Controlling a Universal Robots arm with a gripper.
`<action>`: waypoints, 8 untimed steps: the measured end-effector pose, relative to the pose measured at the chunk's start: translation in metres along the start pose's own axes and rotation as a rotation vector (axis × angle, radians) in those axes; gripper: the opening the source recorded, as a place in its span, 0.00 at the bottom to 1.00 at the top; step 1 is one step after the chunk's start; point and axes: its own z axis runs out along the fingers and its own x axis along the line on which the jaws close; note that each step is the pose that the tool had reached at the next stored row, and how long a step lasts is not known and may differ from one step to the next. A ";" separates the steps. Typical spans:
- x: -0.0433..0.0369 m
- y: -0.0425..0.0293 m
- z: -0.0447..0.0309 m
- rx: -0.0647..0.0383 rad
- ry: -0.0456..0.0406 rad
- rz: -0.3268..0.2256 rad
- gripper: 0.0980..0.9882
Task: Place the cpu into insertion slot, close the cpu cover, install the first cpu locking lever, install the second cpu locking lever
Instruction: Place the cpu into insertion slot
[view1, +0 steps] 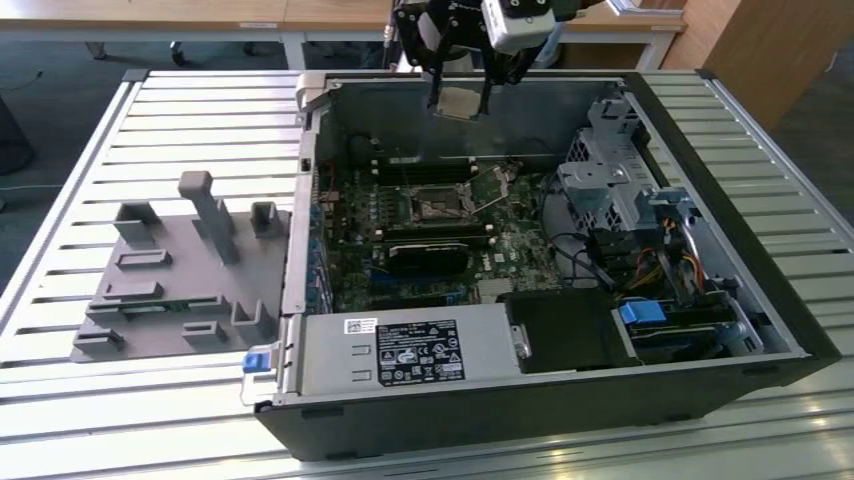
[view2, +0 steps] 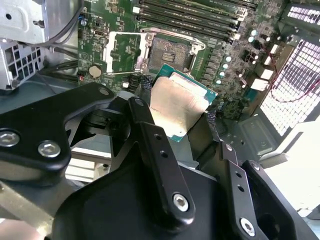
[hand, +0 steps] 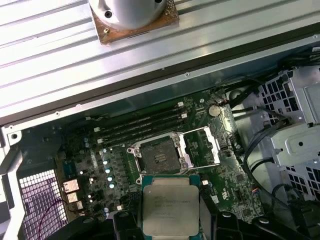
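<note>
The cpu (hand: 170, 205) is held clamped by its edges between the jaws and is hung in the air above the open computer case (view1: 534, 415), well apart from the motherboard. The insertion slot (hand: 159, 157) is seen empty, and the cpu cover (hand: 202, 147) is swung open just beside it. None of the four steps can therefore be judged done: seating the chip, closing the cover and setting both locking levers are all left. Around the slot are found the long black memory slots (hand: 140, 127), a drive cage (view1: 601, 185) with cables (view1: 587, 262) and the power supply (view1: 414, 350). The raised cover is judged the nearest obstacle to the slot. A grey fixture (view1: 174, 270) is seen on the slatted worktop (view1: 67, 400), beside the case
</note>
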 end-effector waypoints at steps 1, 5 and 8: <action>0.0000 0.0000 0.0001 0.000 -0.0007 0.007 0.50; 0.0000 0.0000 0.0002 -0.001 -0.0033 0.036 0.50; 0.0000 0.0000 0.0003 -0.001 -0.0051 0.056 0.50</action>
